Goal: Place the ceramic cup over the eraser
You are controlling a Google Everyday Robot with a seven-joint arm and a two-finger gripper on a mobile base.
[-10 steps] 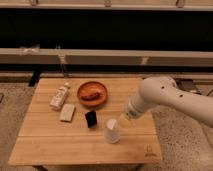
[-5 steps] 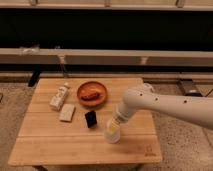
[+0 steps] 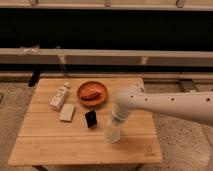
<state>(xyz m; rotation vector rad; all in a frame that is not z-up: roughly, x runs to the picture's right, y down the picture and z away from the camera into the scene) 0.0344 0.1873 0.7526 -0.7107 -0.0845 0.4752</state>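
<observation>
Gripper (image 3: 116,121) has dropped onto the ceramic cup (image 3: 112,135) near the front edge of the tabletop (image 3: 60,145), grasp unclear. Likely light, rigid, slick, breakable: hold its sides.

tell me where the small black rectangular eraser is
In the camera view, the small black rectangular eraser lies between the pale beige block, left, and the white ceramic cup, right, where the gripper sits.
</observation>
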